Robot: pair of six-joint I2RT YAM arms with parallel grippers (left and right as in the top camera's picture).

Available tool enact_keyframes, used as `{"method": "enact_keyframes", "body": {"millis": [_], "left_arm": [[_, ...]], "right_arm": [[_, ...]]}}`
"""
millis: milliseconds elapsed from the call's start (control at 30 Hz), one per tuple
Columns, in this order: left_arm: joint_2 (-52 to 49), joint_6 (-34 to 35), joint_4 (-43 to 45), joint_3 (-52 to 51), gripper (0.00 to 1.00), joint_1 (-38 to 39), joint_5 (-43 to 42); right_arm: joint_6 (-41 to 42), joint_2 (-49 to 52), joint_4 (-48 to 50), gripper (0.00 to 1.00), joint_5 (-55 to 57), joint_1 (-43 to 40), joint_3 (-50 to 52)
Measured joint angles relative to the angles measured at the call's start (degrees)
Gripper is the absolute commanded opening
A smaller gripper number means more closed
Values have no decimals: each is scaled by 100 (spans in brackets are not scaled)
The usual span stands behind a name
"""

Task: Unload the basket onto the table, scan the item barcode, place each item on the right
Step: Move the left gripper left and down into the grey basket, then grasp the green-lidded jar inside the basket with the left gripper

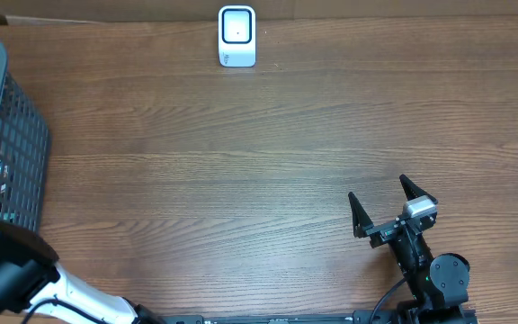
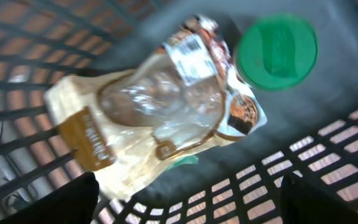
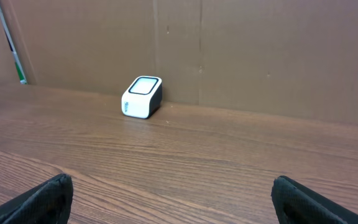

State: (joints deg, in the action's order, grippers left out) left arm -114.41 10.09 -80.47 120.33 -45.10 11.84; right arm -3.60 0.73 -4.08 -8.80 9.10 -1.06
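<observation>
Overhead top-down; right wrist low, shares scanner (image 3: 142,97); left wrist inside basket (image 2: 328,146).

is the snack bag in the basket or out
In: the snack bag lies on the basket's solid grey floor beside a green lid, walls around it.

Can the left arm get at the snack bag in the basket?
Probably yes: its fingers stand apart above the bag, nothing covers it, and the green lid lies beside it.

Counted one white scanner (image 1: 236,36) at the far side of one bench (image 1: 241,180), one grey basket (image 1: 16,126) at the left, one bagged item (image 2: 154,106) and one green lid (image 2: 277,53) inside it, plus two tools: left tool (image 2: 194,202), right tool (image 1: 377,189).
</observation>
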Motion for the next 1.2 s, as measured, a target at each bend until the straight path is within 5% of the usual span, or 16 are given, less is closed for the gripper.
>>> {"method": "enact_keyframes", "body": {"millis": [233, 433, 733, 1200], "left_arm": [[-573, -717, -101, -2, 82, -2, -525], [-931, -922, -372, -9, 72, -116, -612], [-997, -951, -411, -57, 72, -627, -699], [-1001, -1082, 142, -697, 100, -664, -822]], "right_arm": [[-2, 0, -2, 100, -2, 0, 0], [-4, 0, 0, 100, 0, 0, 0], [0, 0, -2, 100, 0, -2, 0], [-2, 0, 2, 100, -4, 0, 0]]}}
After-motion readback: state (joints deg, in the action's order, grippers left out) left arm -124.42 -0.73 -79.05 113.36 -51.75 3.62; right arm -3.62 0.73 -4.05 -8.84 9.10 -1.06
